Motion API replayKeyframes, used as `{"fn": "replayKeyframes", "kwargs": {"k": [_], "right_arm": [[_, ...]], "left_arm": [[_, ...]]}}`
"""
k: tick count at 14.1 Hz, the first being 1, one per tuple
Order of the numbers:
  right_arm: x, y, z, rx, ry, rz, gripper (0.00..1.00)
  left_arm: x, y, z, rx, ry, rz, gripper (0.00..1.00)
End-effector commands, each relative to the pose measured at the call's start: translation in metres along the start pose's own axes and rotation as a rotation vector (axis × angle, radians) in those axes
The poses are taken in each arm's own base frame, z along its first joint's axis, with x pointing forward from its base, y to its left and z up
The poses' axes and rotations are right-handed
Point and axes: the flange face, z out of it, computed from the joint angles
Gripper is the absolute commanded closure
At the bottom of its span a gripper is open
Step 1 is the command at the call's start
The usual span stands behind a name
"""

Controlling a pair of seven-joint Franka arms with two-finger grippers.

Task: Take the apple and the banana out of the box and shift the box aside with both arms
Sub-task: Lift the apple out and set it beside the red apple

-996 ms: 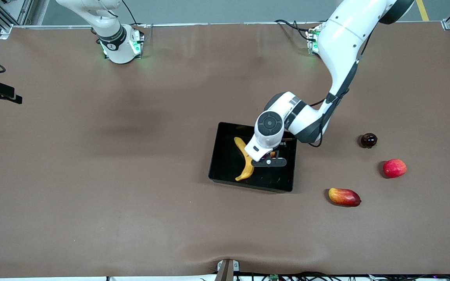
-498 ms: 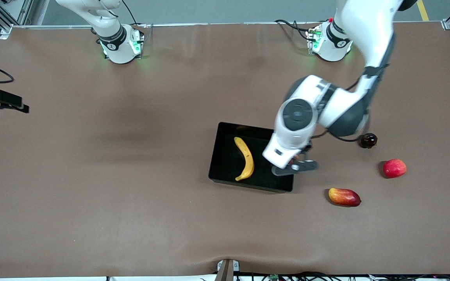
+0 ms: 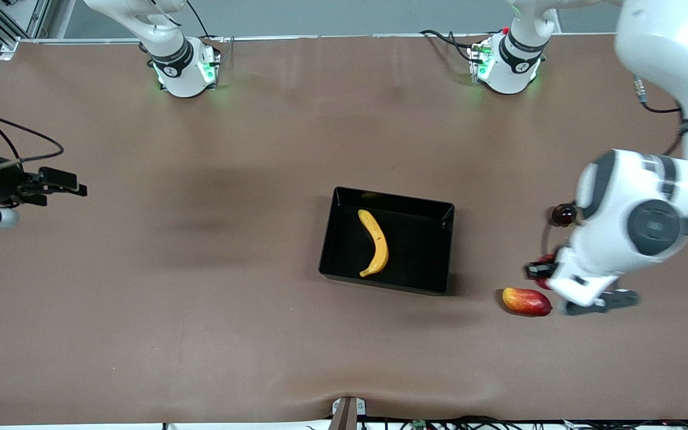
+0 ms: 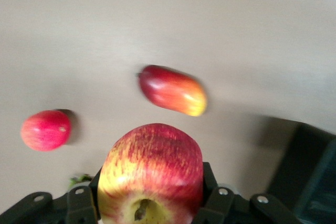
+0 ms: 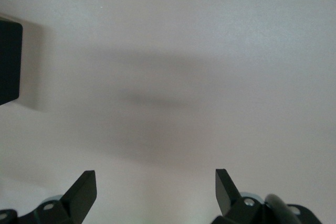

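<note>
Lengthwise, the banana (image 3: 375, 241) lies in the box (image 3: 344, 203) mid-table, its long axis running from the robots' edge toward the camera edge. The left gripper (image 4: 149, 208), over the brown tabletop (image 3: 200, 310) near the mango (image 3: 526, 301), clamps the apple (image 4: 151, 171), stem dimple facing its wrist camera. The right gripper (image 5: 155, 187) moves inward and down, fingers apart, over the right arm's end.

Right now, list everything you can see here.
table: 1, brown, under everything
tray: 1, black, mid-table
banana: 1, yellow, in the tray
mango: 1, red-yellow, on the table, toward the left arm's end from the tray
red fruit: 1, red, on the table near the mango
dark fruit: 1, dark red, farther from the camera than the mango
apple: 1, red-yellow, in the left gripper
left gripper: 1, black, shut on the apple, over the table beside the mango
right gripper: 1, black, open, moving over the right arm's end
</note>
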Motion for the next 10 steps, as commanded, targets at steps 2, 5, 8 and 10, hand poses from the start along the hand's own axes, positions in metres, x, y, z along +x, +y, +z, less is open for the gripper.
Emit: {"fn": "replayKeyframes", "kwargs": {"k": [2, 5, 8, 10], "right_arm": [[0.017, 0.007, 0.013, 0.012, 0.014, 0.010, 0.00], [0.029, -0.007, 0.021, -0.013, 0.034, -0.019, 0.00], [0.035, -0.020, 0.025, -0.029, 0.039, -0.041, 0.00], [0.047, -0.003, 0.048, -0.051, 0.019, -0.050, 0.00]], "left_arm": [[0.022, -0.052, 0.046, -0.005, -0.011, -0.031, 1.00], [0.037, -0.109, 0.091, -0.029, -0.024, -0.056, 1.00], [0.038, -0.136, 0.158, -0.064, 0.017, -0.073, 1.00], [0.028, -0.136, 0.195, -0.081, 0.032, -0.058, 1.00]]}}
